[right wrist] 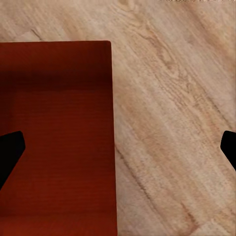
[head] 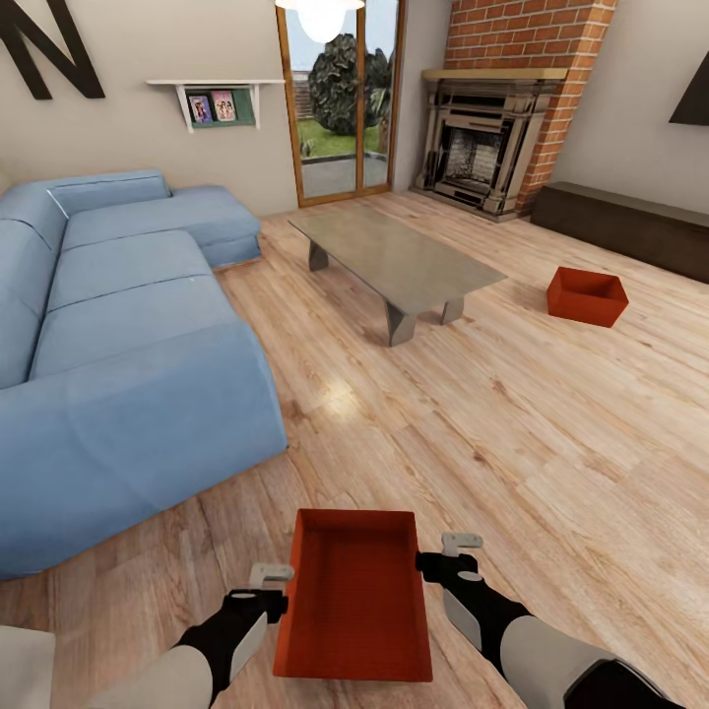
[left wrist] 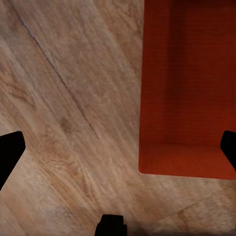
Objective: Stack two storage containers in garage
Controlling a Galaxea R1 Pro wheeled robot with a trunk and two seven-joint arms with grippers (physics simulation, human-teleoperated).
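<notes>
Closest to the camera, both arms reach forward and down over a light wood plank floor (head: 512, 423), one on each side of a red-orange storage container (head: 356, 596) that sits between them. The left gripper (head: 268, 575) is just beside the container's left wall and the right gripper (head: 459, 547) just beside its right wall. In each wrist view the two dark fingertips stand far apart at opposite edges of the picture, so both grippers are spread wide and hold nothing (whether any finger touches the bin cannot be told). The left wrist view has the container (left wrist: 189, 93) partly between its fingers, one corner and two walls over bare planks; the right wrist view likewise has the container (right wrist: 56, 137) with its straight rim running beside open floor. To the left a large blue sectional sofa (head: 118, 325) lines the room. Wide bare floor lies ahead and to the right. Farther on stands a grey low table (head: 394, 258), and to its right, well apart, the second container (head: 587, 295) rests on the floor. Beyond are a brick fireplace (head: 492, 138), a glass door (head: 340, 98) and a wall shelf (head: 219, 103). Part of a large dark letter (head: 49, 44) on the wall reads as an N.
</notes>
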